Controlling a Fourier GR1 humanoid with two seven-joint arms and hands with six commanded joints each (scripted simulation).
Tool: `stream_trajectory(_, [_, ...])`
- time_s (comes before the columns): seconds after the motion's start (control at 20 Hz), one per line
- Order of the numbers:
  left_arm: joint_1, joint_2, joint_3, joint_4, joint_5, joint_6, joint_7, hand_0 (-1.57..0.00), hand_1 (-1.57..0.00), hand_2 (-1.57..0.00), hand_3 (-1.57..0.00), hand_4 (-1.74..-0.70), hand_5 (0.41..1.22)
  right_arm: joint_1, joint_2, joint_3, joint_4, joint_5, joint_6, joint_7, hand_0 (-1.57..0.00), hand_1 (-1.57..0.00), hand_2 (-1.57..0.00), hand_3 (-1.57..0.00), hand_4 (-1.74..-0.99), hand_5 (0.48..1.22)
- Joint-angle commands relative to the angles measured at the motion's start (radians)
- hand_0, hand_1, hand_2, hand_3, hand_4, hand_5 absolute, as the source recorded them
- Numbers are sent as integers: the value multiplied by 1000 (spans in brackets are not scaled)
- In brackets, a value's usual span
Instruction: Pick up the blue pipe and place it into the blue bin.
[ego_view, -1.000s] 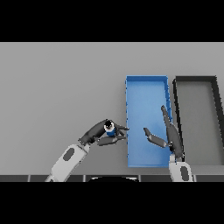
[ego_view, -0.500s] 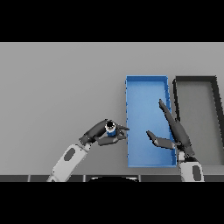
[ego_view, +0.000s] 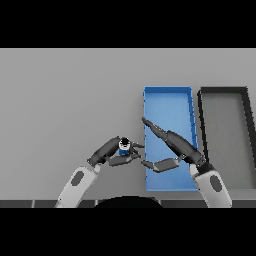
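Head view: left hand (ego_view: 112, 154) has its fingers and thumb curled round the blue pipe (ego_view: 124, 146), which sits upright in the grip, just left of the blue bin (ego_view: 167, 97) near its near-left corner. Can't tell if the pipe is lifted or touching the table (ego_view: 65, 100). Right hand (ego_view: 172, 145) is spread, fingers straight, over the bin's near half, fingertips reaching toward the pipe, holding nothing. Step, as I read it: pipe grasped, transfer to the bin pending. Next move: carry it right over the bin's left wall and release inside; right hand needs to clear the drop spot or take the pipe. Surface: plain grey table, flat. A black bin (ego_view: 222, 92) sits just right of the blue one.
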Motion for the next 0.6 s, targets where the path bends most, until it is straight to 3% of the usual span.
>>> stream_trajectory(0.0, [-2,-3,6,3,3,-4,1,-1571,-1571,-1571,-1571,-1475,1221,-9,15,27,-10,-6,3,32,1,0,0,1,-1242,524])
stream_trajectory(0.1, [11,-8,0,-16,-3,-15,-10,-1571,-1571,-1571,-1571,-1475,1221,-41,25,45,-5,-45,20,76,1,1,0,1,-1232,525])
stream_trajectory(0.25, [9,-19,16,-5,-6,-25,17,-1571,-1571,-1571,-1571,-1475,1221,-120,50,91,12,-59,43,99,1,1,1,1,-1214,520])
stream_trajectory(0.55, [8,-41,40,10,16,-84,-14,-1571,-1571,-1571,-1571,-1468,1221,-254,117,137,119,-85,86,154,1,1,1,1,-1200,514])
